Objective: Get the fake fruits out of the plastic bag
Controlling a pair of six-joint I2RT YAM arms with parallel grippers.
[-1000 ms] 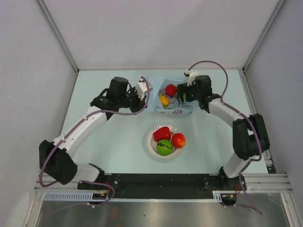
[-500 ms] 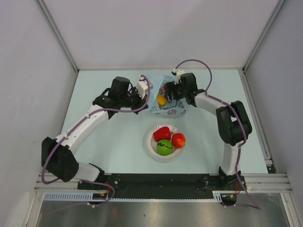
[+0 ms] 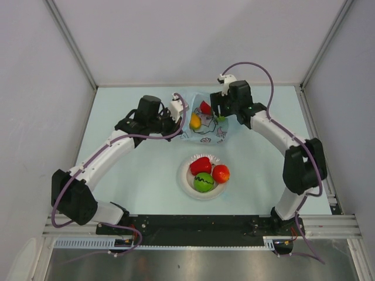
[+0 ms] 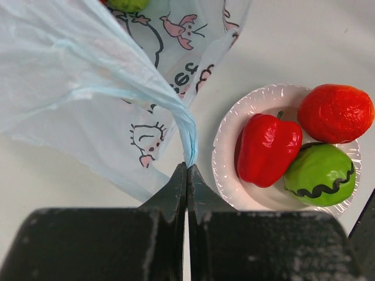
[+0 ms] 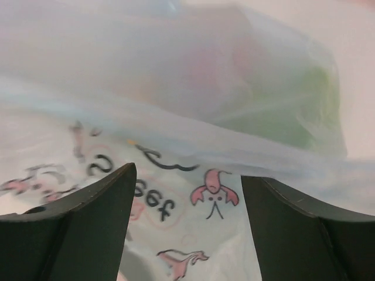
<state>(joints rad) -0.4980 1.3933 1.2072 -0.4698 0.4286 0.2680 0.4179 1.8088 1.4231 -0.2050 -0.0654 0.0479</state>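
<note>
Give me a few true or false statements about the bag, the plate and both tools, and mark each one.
1. The left tool is shut on a pinch of the thin light-blue plastic bag. True.
2. The white round plate holds four fruits. False: three, a glossy red plastic pepper, a red round fruit and a green fruit.
3. The right tool grips a fruit. False: it stands open over the bag, empty.
4. A yellow-orange fruit lies in the bag. True.
</note>
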